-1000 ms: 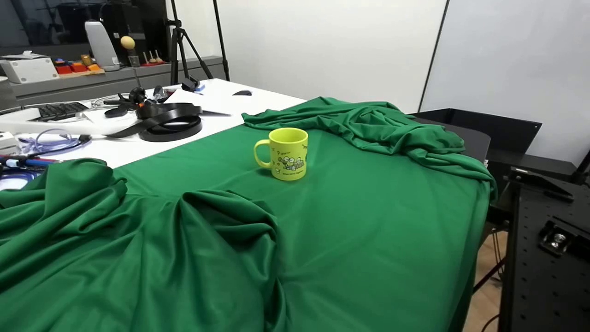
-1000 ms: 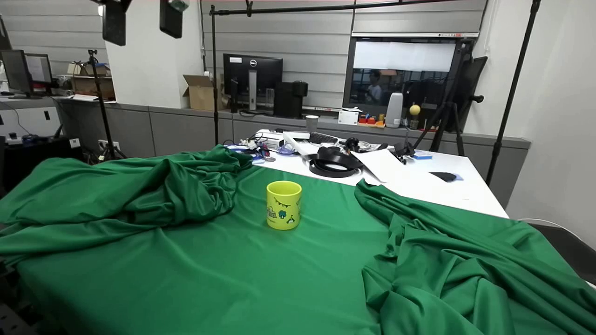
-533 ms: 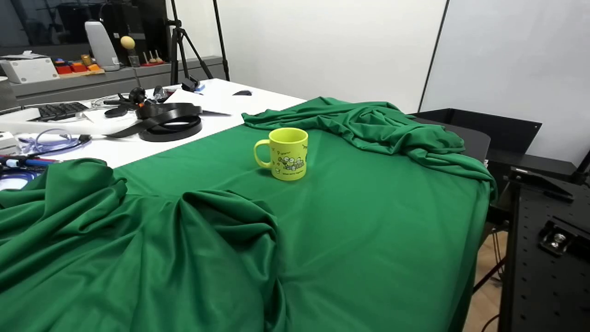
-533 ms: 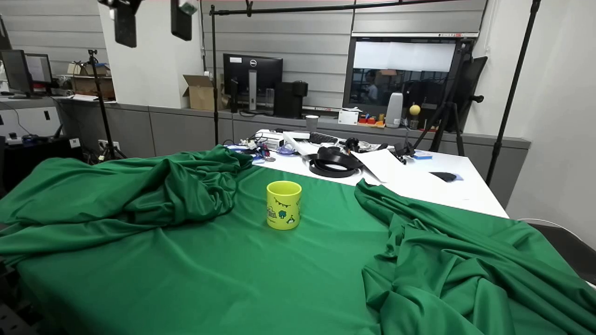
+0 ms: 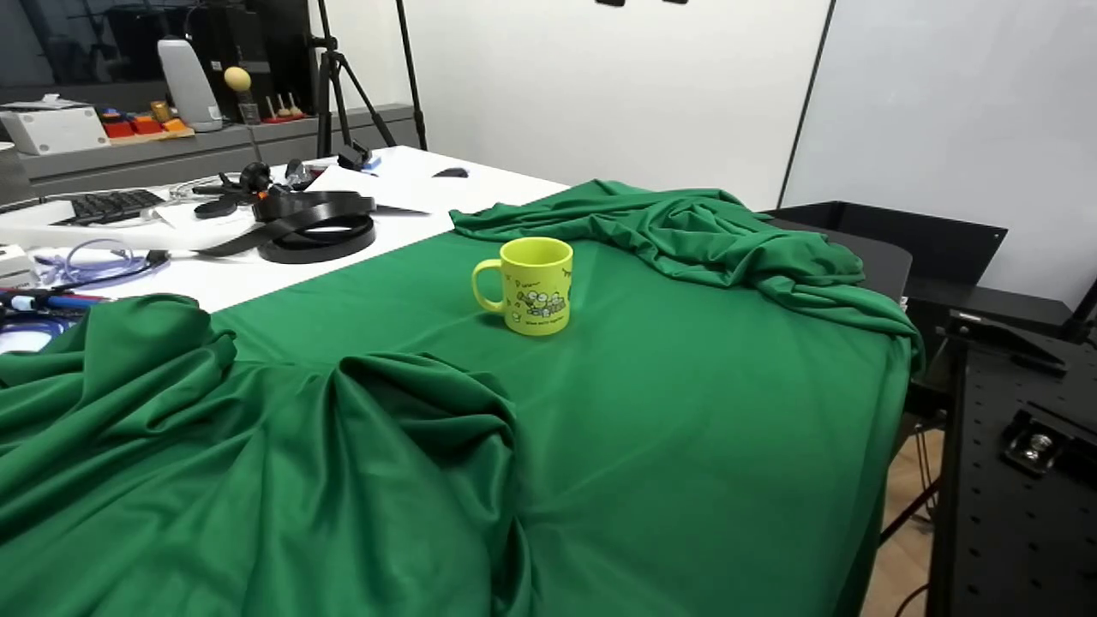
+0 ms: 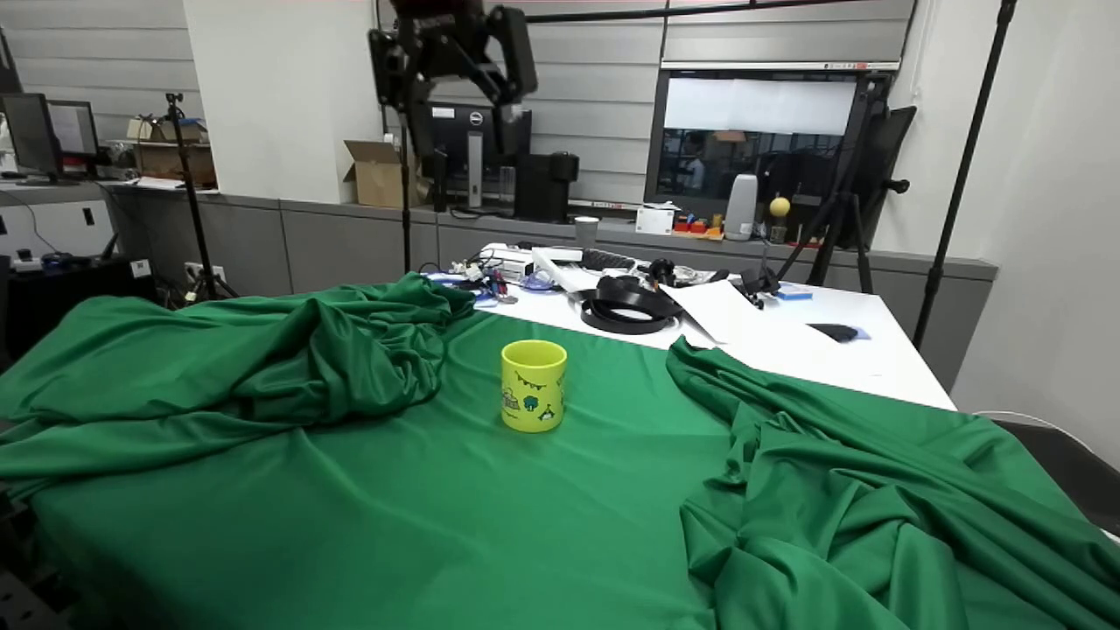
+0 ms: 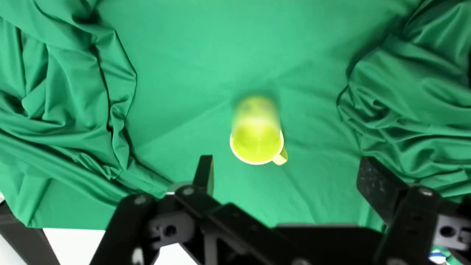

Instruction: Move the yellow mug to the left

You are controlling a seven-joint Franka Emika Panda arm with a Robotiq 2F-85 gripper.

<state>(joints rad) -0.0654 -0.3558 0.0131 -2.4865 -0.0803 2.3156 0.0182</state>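
The yellow mug [image 5: 537, 296] stands upright on the green cloth [image 5: 686, 428], with its loop handle and dark printed design showing. It also stands near the middle of the cloth in an exterior view [image 6: 534, 389], where the handle is hidden. In the wrist view the mug [image 7: 257, 145] is seen from above, its handle pointing down and right. My gripper [image 6: 465, 144] is open and empty, high above the cloth and apart from the mug. In the wrist view the fingers [image 7: 286, 165] are wide apart, below the mug in the picture. Only the fingertips [image 5: 643, 2] show at an exterior view's top edge.
Bunched cloth folds lie on both sides of the mug [image 6: 350, 367] [image 6: 840, 490]. Behind it, a white table [image 6: 770, 346] holds a black strap roll [image 6: 626, 306], papers and cables. Tripods and poles [image 6: 962, 175] stand around. A black perforated platform [image 5: 1020, 514] is beside the table.
My gripper has moved right and lower in an exterior view, with more of it showing. Its fingertips have come in at another exterior view's top edge. The mug has not moved.
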